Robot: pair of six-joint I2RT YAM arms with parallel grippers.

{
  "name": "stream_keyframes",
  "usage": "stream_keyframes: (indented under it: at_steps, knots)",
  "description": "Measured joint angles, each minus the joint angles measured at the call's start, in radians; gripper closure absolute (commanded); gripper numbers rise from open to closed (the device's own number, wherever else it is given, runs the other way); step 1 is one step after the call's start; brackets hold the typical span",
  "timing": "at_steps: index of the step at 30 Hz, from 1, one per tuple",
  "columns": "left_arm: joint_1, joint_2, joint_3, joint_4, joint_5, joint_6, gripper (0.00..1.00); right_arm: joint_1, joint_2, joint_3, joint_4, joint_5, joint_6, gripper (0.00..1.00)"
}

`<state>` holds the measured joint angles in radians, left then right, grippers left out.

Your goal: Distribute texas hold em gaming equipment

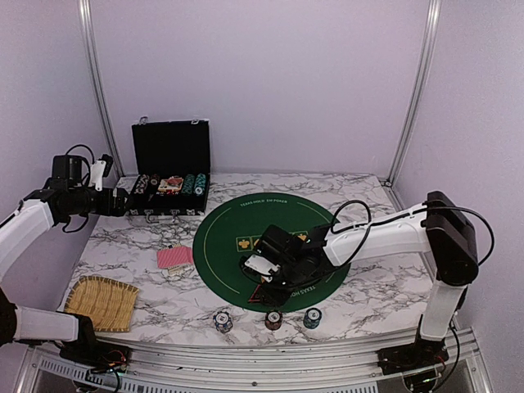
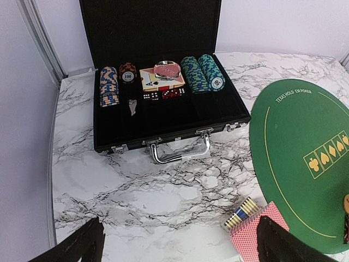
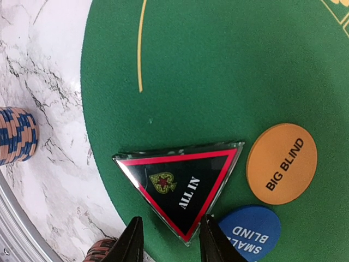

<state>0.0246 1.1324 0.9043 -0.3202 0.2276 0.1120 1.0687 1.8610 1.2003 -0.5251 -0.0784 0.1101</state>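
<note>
Black, orange and blue on green

Lower right: black triangular marker [image 3: 182, 185] bordered red, orange button [image 3: 281, 164] lettered black, blue button [image 3: 250, 229] lettered white, all on green felt [image 3: 218, 71]. Left: grey-veined white marble table [image 3: 43, 65], blue-and-orange striped chips [image 3: 16, 135].

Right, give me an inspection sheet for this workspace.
Surface: marble table with round green felt mat.
Job's things: ALL IN triangle, orange BIG BLIND button, blue SMALL BLIND button on the felt; red-backed cards on the marble; three chip stacks at near edge.
Clutter: open black chip case, straw mat.
Grippers: left gripper open, empty; right gripper open, straddling the triangle's tip.
Cables: black cable looped over right arm.
Surroundings: pale walls, metal frame posts.
</note>
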Motion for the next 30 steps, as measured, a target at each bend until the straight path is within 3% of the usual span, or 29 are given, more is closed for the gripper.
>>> stream_keyframes:
  at_steps: [11, 15, 23, 30]
  knots:
    - [0.0, -0.003, 0.017, 0.0, 0.001, 0.0, 0.01, 0.0, 0.026, 0.022, -0.003, 0.008, -0.007, 0.69]
    - [0.0, -0.003, 0.017, 0.0, 0.004, -0.001, 0.01, 0.002, 0.038, 0.038, -0.012, 0.009, -0.009, 0.62]
    - [0.0, -0.003, 0.017, 0.0, 0.008, -0.001, 0.01, 0.006, 0.061, 0.05, -0.014, 0.007, -0.011, 0.59]
    - [0.0, -0.003, 0.017, -0.001, 0.009, -0.001, 0.01, 0.006, 0.061, 0.051, -0.013, 0.0, -0.01, 0.63]
